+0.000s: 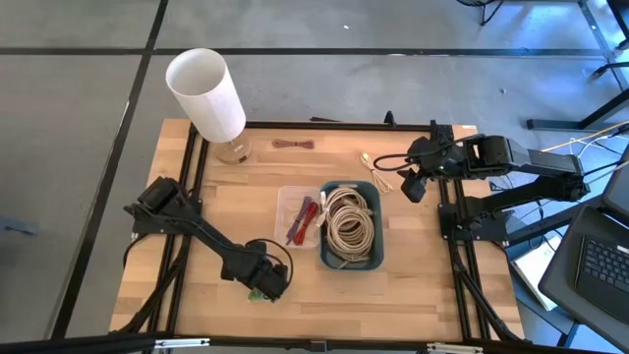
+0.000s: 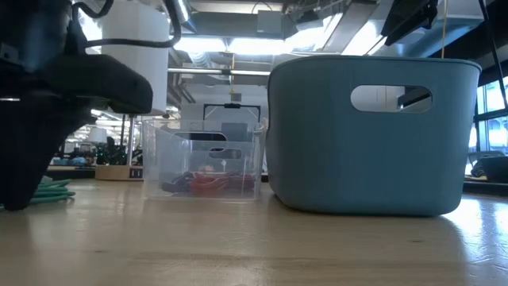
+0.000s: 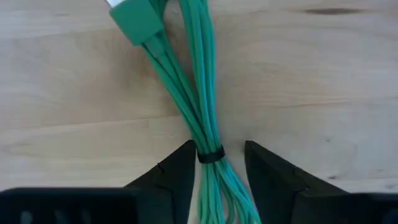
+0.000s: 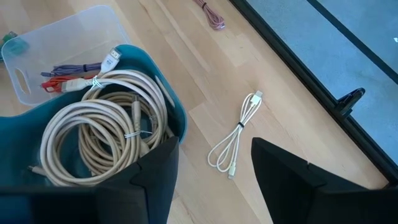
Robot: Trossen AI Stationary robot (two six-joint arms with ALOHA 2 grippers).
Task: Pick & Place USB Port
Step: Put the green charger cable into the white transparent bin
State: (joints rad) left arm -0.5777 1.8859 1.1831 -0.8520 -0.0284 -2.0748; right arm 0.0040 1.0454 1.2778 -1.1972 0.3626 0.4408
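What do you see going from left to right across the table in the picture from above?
Left claw over the green cable → clear box → blue basket → white cable → right claw.

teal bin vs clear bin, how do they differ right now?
The teal bin is opaque and taller; the clear bin is see-through and lower, as the low view shows. The teal bin holds thick beige coiled cables; the clear bin holds red and purple cables. The teal bin sits nearer the right arm, the clear bin nearer the left arm. Both stand side by side mid-table, open-topped.
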